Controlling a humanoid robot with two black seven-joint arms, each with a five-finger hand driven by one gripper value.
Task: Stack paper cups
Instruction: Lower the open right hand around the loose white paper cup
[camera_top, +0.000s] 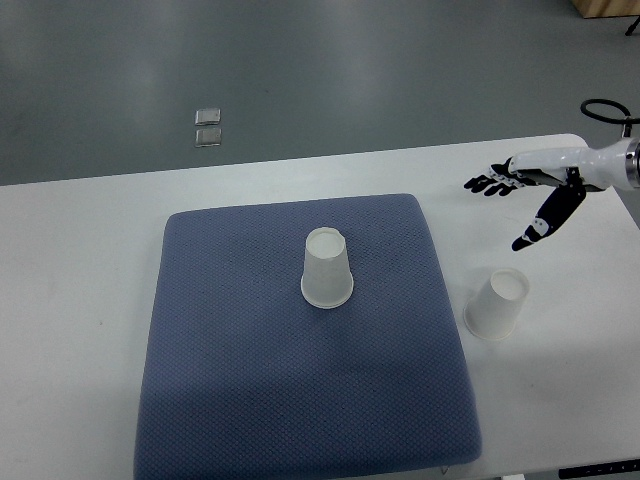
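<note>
R hand hovered w/ fingers spread, empty, near table right edge above off-mat cup; reach step; next prob. grasp it, stack on mat cup.

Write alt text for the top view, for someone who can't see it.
Two white paper cups stand upside down: one on a blue mat, one on the white table right of it. The robot's right hand, fingers spread, hovers beyond the cup on the table.
</note>
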